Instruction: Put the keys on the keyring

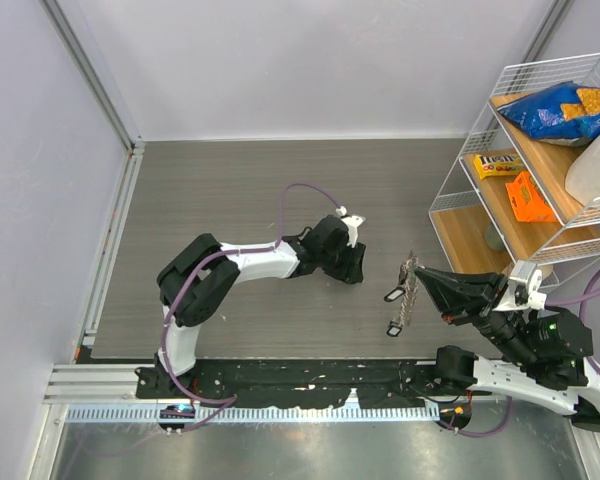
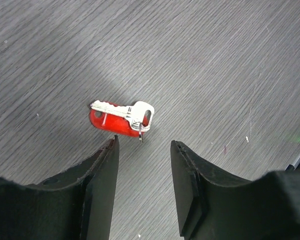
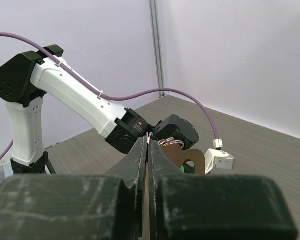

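From above, a wire rack (image 1: 450,195) stands at the right edge of the worktop (image 1: 230,180). Its upper shelf holds a blue snack bag (image 1: 555,108) and a white container (image 1: 598,165). The shelf below holds a yellow packet (image 1: 497,166) and an orange basket (image 1: 530,197). Just left of the rack, the right end effector (image 1: 421,273) is pressed together on the keyring (image 1: 410,292), whose beaded strip hangs in the air with two small dark pieces on its left side. The left end effector (image 1: 352,265) points down at the worktop mid-scene, well apart from the keyring, and a purple cable (image 1: 298,195) arcs over its arm.

From the left wrist, a red tag (image 2: 121,117) lies flat on the worktop with a silver key across it. It sits just ahead of the spread fingers (image 2: 101,175), not between them, with the left tip at its lower edge.

From the right wrist, the fingers (image 3: 138,165) are shut tight, and thin wire shows at their tips. The left arm (image 3: 75,95) fills the background.
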